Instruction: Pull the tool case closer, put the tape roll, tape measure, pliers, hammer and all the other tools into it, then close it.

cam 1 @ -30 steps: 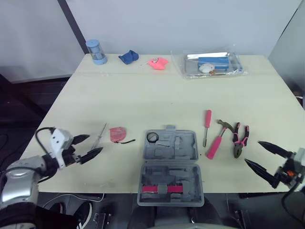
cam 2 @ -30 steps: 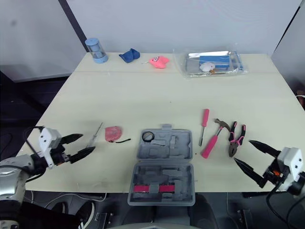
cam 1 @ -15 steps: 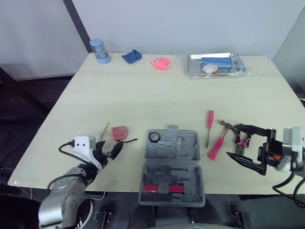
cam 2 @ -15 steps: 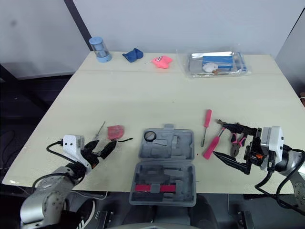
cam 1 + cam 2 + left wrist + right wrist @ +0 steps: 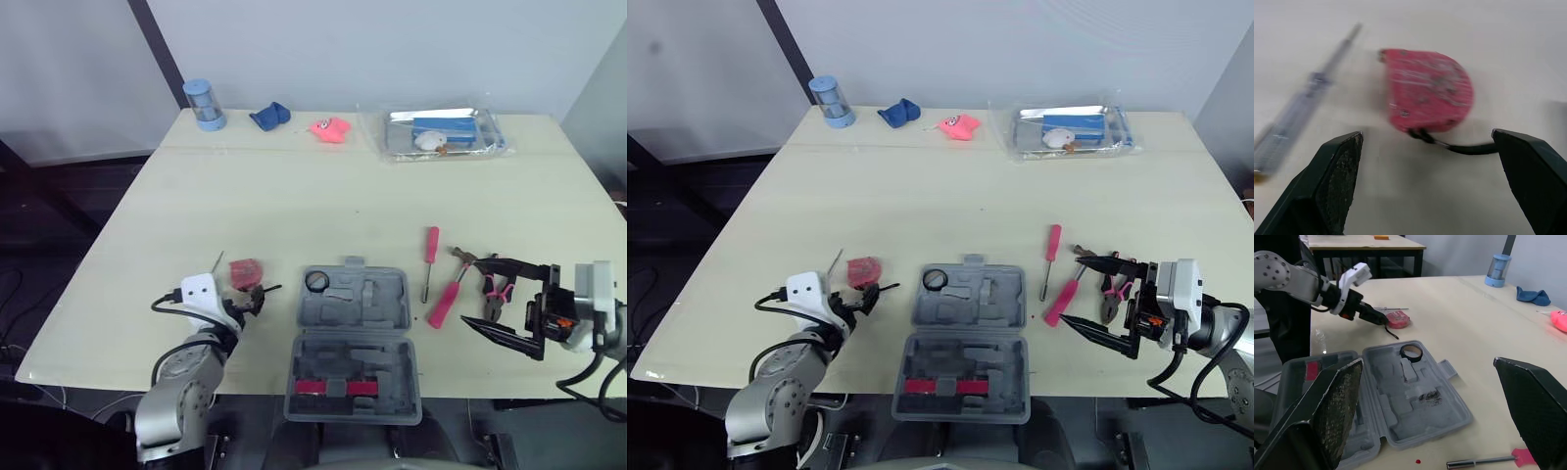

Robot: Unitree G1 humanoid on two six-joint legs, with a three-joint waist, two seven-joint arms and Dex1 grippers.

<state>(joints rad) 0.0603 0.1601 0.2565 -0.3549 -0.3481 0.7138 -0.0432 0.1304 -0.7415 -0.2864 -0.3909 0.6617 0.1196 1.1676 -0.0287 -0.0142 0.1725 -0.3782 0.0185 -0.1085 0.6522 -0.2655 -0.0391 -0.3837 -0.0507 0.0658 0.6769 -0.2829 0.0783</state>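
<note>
The grey tool case (image 5: 353, 338) lies open at the table's front edge, with the tape roll (image 5: 314, 282) in its far half. To its left lie the red tape measure (image 5: 243, 272) and a thin clear screwdriver (image 5: 210, 270). My left gripper (image 5: 250, 299) is open just short of the tape measure (image 5: 1427, 90), its fingertips either side of the black strap. Right of the case lie a pink screwdriver (image 5: 429, 259), the pink-handled hammer (image 5: 446, 294) and the pliers (image 5: 493, 291). My right gripper (image 5: 471, 290) is open, hovering by the hammer and pliers.
Along the far edge stand a blue cup (image 5: 201, 103), a blue cloth (image 5: 266, 117), a pink object (image 5: 329, 129) and a clear bag of items (image 5: 441, 132). The case overhangs the near table edge (image 5: 118, 367). The middle of the tabletop is bare.
My left gripper has moved right, up to the tape measure. My right gripper rose and swung inward beside the hammer and pliers, then held still. The camera shifted slightly.
</note>
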